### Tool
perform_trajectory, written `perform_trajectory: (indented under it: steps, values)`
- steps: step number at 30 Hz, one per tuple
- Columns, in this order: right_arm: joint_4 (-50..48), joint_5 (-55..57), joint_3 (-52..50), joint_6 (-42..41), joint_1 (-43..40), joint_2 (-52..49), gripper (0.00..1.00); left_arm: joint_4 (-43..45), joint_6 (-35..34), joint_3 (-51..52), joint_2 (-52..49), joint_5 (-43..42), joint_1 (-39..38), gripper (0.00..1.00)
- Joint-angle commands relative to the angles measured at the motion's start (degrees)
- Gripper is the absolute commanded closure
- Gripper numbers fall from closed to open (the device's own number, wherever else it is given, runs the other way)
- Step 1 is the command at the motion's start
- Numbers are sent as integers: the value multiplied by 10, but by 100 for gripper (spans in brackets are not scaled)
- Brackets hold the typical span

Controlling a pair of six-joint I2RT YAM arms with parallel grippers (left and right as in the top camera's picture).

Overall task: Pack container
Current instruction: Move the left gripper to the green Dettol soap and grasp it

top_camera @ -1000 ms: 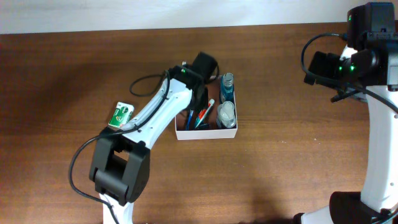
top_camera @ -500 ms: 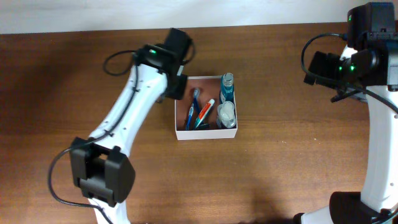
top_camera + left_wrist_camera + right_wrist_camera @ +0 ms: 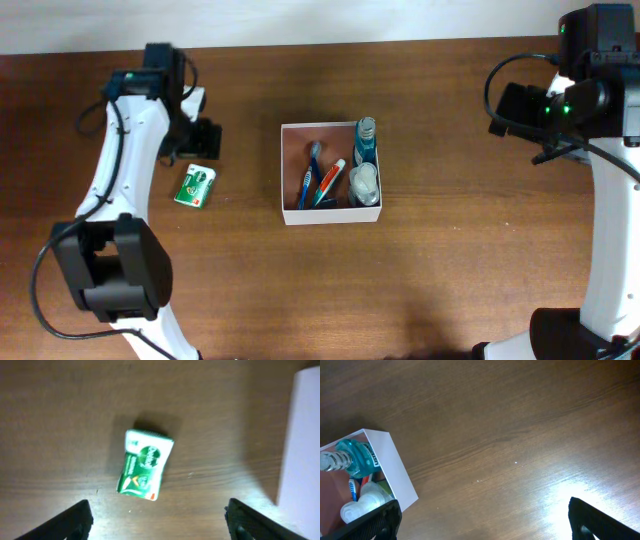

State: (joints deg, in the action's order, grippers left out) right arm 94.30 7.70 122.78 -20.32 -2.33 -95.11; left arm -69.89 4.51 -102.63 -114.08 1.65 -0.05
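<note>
Brown tabletop [image 3: 450, 280] now shows the left gripper [image 3: 159, 524] swung away from the container [image 3: 331, 214] at its centre, jaws wide and empty, hovering over the green packet [image 3: 145, 471], likely the next item to pack.

The left arm [image 3: 113, 175] stretches forward along the left side, wrist bent inward, and the left gripper [image 3: 203, 140] points down with its jaws spread wide. The right arm [image 3: 610, 230] stands upright at the right edge, and the right gripper [image 3: 508, 105] is raised with its jaws equally wide apart.
</note>
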Motion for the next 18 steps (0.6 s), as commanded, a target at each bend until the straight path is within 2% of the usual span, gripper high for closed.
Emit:
perform_trajectory:
  steps: [1, 6, 10, 15, 18]
  values:
    - [-1, 5, 3, 4, -4, -2, 2, 39, 17, 80, 10, -15, 24, 8]
    - [-1, 5, 3, 4, -4, -2, 2, 98, 55, 146, 10, -45, 31, 8]
    - [-1, 5, 3, 4, -4, -2, 1, 120, 79, 156, 10, -44, 32, 8]
    - [-1, 5, 3, 4, -4, -2, 1, 160, 95, 186, 8, -44, 32, 1]
    - [-1, 5, 3, 4, -4, -2, 2, 199, 119, 215, 6, -43, 32, 1]
